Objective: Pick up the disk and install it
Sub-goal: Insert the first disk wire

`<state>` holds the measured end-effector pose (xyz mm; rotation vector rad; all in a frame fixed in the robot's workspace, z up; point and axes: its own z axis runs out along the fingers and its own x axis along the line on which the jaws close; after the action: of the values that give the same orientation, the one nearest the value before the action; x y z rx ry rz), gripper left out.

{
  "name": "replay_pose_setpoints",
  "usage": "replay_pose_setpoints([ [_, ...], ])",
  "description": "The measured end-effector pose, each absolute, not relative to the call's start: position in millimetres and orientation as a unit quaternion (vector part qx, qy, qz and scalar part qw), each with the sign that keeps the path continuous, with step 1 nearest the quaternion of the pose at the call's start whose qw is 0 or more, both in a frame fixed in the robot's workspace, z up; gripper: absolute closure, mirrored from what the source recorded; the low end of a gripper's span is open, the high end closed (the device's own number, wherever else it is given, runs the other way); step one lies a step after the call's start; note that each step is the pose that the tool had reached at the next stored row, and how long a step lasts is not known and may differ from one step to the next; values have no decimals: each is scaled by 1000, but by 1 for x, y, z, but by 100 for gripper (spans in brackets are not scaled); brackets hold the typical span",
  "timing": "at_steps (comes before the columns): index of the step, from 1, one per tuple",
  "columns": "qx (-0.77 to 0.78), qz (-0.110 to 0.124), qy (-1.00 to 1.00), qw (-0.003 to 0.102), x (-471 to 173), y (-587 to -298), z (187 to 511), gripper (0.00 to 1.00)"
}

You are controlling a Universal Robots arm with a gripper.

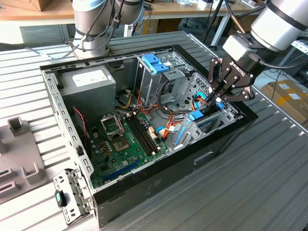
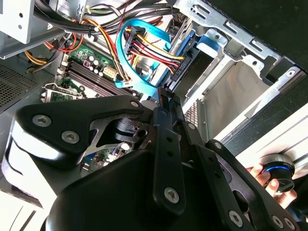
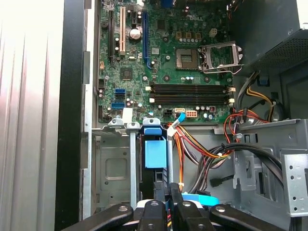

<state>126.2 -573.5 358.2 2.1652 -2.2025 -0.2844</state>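
The claw point(image 1: 217, 97) hangs over the drive bay at the front corner of the open computer case point(image 1: 159, 185), its fingers drawn close together around the end of the disk point(image 1: 208, 115), which stands on edge partway down in its slot with the blue rail showing. The bundle of red, yellow and blue cables point(image 2: 144, 53) lies just beside that slot. If the disk goes down slightly tilted it could jam against the metal bay wall or pinch a cable, I reckon.

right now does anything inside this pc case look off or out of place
Nothing looks damaged or spilled. The open case shows an empty processor socket on the motherboard, and loose cables lie beside the drive bay. The claw is down at the bay, by the blue-railed disk.
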Motion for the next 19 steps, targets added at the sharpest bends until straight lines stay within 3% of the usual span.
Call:
replay_pose_setpoints([
  [19, 698, -91, -710, 21, 128, -573, 355, 84],
])
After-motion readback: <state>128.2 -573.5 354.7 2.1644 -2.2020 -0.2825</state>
